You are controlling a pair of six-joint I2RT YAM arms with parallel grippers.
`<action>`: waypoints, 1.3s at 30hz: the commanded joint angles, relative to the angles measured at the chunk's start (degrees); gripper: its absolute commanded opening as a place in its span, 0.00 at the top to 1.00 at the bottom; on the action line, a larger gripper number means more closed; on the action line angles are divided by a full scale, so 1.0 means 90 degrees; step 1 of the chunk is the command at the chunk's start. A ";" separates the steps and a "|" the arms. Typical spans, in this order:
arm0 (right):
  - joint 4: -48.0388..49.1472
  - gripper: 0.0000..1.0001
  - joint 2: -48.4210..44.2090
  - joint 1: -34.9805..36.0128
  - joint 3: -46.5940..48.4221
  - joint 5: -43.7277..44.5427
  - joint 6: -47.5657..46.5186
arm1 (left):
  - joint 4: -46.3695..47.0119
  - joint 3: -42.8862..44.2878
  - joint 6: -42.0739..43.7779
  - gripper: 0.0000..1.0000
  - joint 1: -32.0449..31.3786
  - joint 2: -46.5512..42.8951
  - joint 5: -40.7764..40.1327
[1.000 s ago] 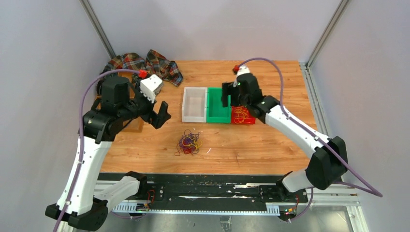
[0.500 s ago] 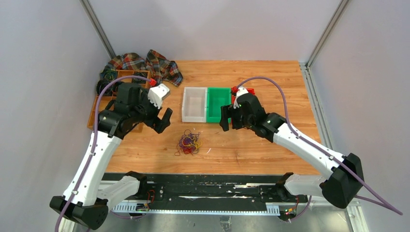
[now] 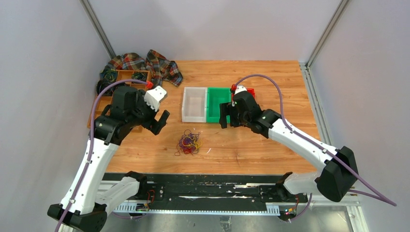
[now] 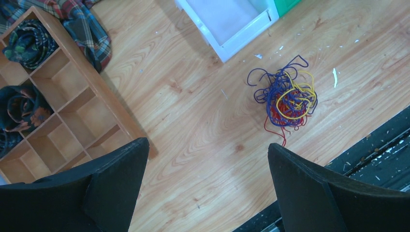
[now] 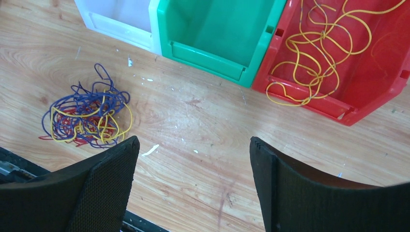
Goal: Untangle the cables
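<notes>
The cables [image 3: 189,143] lie as one small tangle of blue, red and yellow strands on the wooden table, near its front edge. The left wrist view has the tangle [image 4: 288,97] ahead and to the right of my fingers. In the right wrist view the tangle [image 5: 87,116] sits just beyond my left fingertip. One loose yellow cable [image 5: 314,53] is in the red bin [image 5: 382,63]. My left gripper [image 3: 158,122] [image 4: 208,145] hovers open, left of the tangle. Above the table in front of the bins, my right gripper [image 3: 225,117] [image 5: 193,140] is open and empty.
A white bin [image 3: 194,104] and a green bin [image 3: 217,104] stand side by side behind the tangle, both empty. A wooden compartment tray [image 4: 63,106] with dark coiled rolls [image 4: 29,41] is at the far left, beside a plaid cloth [image 3: 145,63].
My right gripper has come forward from over the bins to the table in front of them. The left arm has dropped lower, near the tangle.
</notes>
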 commanded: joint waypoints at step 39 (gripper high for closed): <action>0.0538 0.18 0.0154 -0.0003 0.0316 -0.0575 0.0019 | 0.0176 -0.1269 0.0008 0.00 0.0001 0.0083 0.1220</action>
